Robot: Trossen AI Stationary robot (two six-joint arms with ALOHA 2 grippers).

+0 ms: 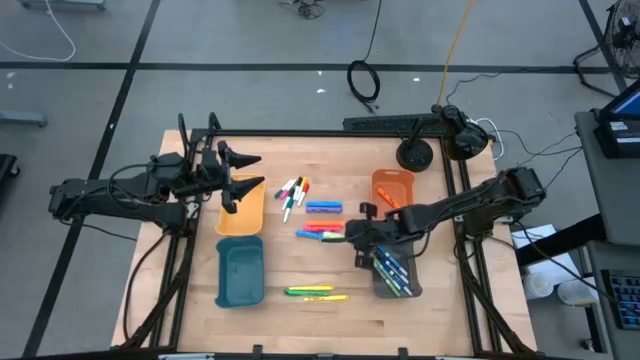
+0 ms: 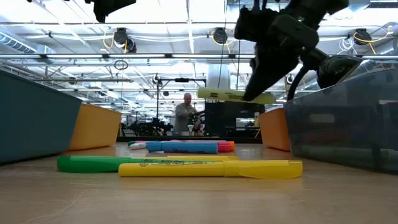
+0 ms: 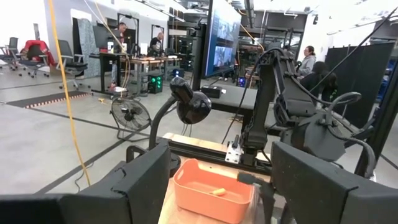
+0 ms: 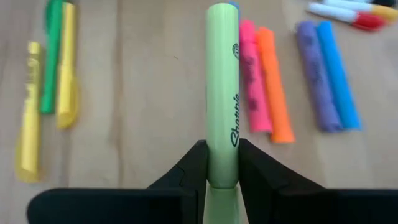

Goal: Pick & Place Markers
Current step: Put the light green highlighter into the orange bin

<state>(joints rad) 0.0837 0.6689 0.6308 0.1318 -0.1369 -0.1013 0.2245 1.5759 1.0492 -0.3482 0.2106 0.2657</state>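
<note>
We find the right gripper [image 4: 222, 163] clenched on a light green highlighter [image 4: 222, 93], held clear above the table [image 1: 300, 320]. Bare wood lies beside it; the grey tray [image 1: 405, 285] is close. The left gripper [image 1: 245, 178] hangs open over the yellow tray [image 1: 240, 222].

I am looking at a table [image 1: 330, 315] of pale wood with a smooth, matt top. I am seeing plastic trays on it: an orange tray [image 1: 240, 210] and a teal tray [image 1: 240, 272] that are dull and solid, and a grey tray [image 2: 348, 127] that is partly see-through. I am holding a light green highlighter [image 4: 222, 93] of smooth plastic with a soft shine between matt black fingers [image 4: 186, 171].
</note>
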